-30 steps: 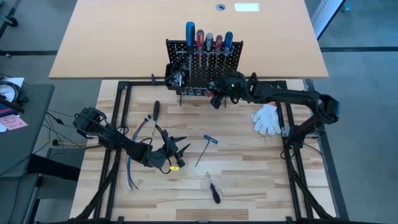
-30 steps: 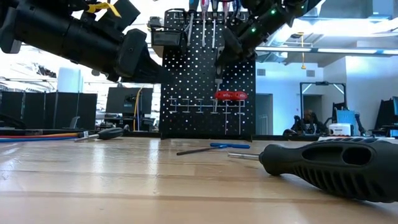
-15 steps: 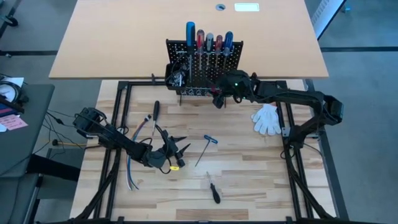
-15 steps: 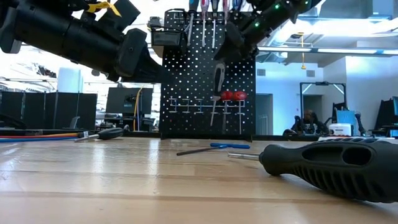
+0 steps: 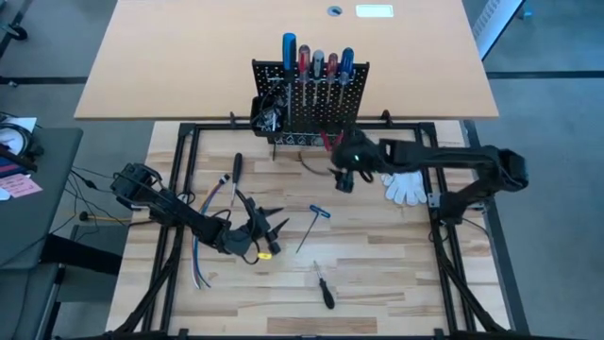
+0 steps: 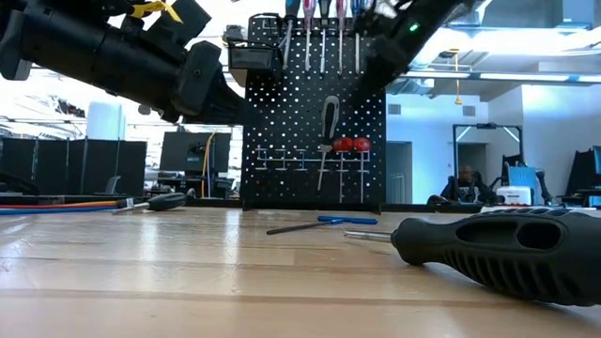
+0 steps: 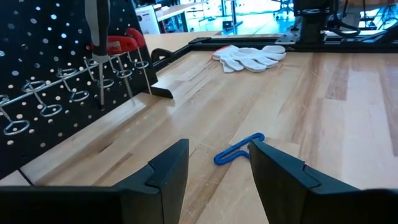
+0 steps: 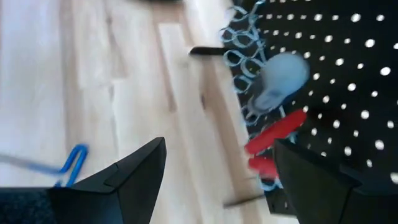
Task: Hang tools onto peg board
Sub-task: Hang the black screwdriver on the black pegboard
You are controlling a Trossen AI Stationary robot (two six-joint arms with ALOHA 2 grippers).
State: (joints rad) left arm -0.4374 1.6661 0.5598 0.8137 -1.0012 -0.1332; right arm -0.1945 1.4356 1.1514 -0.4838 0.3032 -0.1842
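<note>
Beside the peg board [image 5: 310,94] my right jaws [image 5: 343,177] stand released and empty, my left jaws [image 5: 267,229] part-open over the worktop [image 5: 377,274], near a light, stiff black screwdriver [image 5: 324,286] best gripped mid-handle.

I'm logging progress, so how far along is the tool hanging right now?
Done: five screwdrivers stand in the top rail of the peg board, and a black-handled screwdriver hangs on its front beside the red-handled pliers. In hand: nothing; the right gripper is open just in front of the board, the left gripper empty over the table. Left: the blue-handled T-tool and two black screwdrivers.
</note>
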